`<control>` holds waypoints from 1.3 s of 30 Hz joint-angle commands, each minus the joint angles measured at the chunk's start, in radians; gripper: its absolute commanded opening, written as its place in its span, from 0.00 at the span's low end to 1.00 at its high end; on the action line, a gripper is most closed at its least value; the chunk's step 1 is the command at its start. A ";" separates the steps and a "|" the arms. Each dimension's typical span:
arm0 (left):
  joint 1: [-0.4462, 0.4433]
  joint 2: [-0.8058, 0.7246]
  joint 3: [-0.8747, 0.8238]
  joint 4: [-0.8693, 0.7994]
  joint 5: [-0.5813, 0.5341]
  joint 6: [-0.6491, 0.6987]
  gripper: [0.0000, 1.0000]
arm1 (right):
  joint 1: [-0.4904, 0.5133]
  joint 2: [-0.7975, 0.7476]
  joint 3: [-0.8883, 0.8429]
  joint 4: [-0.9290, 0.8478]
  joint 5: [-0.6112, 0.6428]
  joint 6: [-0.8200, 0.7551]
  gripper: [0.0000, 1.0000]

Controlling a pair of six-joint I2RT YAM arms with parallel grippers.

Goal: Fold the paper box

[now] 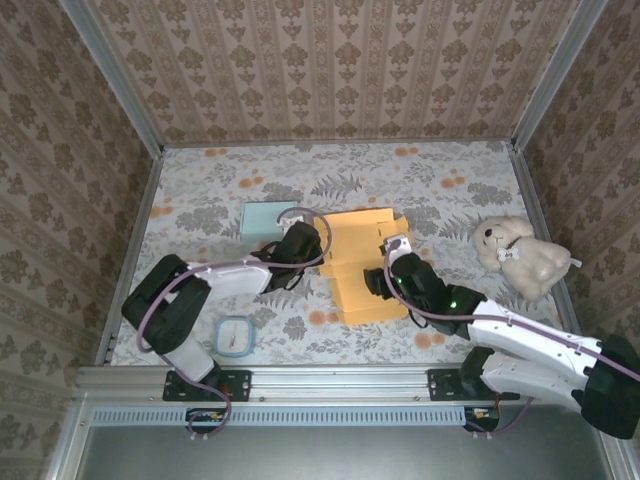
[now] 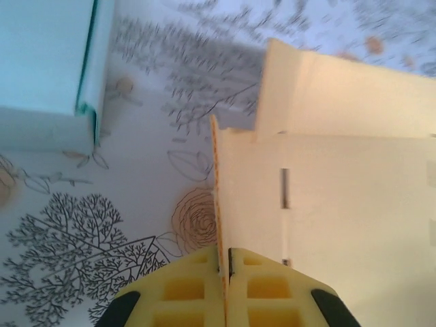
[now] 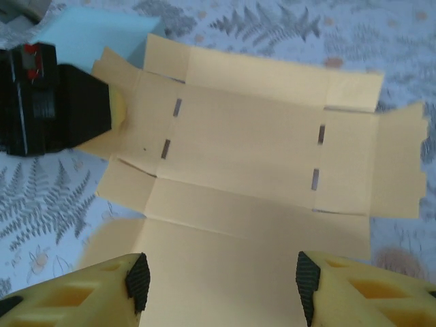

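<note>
Table (image 1: 200, 200) with flower pattern carries the paper box (image 1: 358, 242), unfolded flat near its centre, so the flaps are free to lift. Light blue box (image 1: 262, 220) rests at 10 o'clock from it, just beside. Left gripper (image 2: 225, 266) is clenched on the flap (image 2: 219, 191) at the sheet's 9 o'clock edge and holds it upright, I think to begin a side wall. Right gripper (image 3: 221, 286) hangs released over the 6 o'clock panel (image 3: 252, 248), probably to keep it down

The left arm (image 1: 230, 275) was black with a pale grey forearm and a lilac cable (image 1: 298, 210) along it. The right arm (image 1: 520, 335) was white with black joints and a green light (image 1: 455, 297). Its yellow fingers (image 3: 68, 300) had ribbed black pads (image 3: 138, 281).
</note>
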 commanded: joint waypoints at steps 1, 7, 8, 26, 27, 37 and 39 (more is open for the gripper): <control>0.002 -0.098 -0.046 0.166 0.010 0.207 0.00 | -0.019 0.063 0.126 -0.021 -0.056 -0.222 0.63; -0.010 -0.226 -0.157 0.365 0.050 0.539 0.00 | -0.046 0.182 0.374 -0.217 -0.133 -0.467 0.62; -0.013 -0.243 -0.173 0.389 0.052 0.583 0.00 | -0.051 0.197 0.412 -0.259 -0.125 -0.507 0.62; -0.024 -0.614 -0.490 0.557 0.188 0.815 0.00 | -0.258 0.234 0.520 -0.465 -0.402 -0.828 0.48; -0.024 -0.633 -0.495 0.545 0.179 0.818 0.00 | -0.263 0.253 0.539 -0.489 -0.407 -0.837 0.48; -0.025 -0.670 -0.497 0.515 0.111 0.824 0.00 | -0.282 0.337 0.695 -0.659 -0.520 -0.917 0.40; -0.024 -0.672 -0.495 0.513 0.112 0.822 0.00 | -0.282 0.354 0.722 -0.696 -0.504 -0.930 0.39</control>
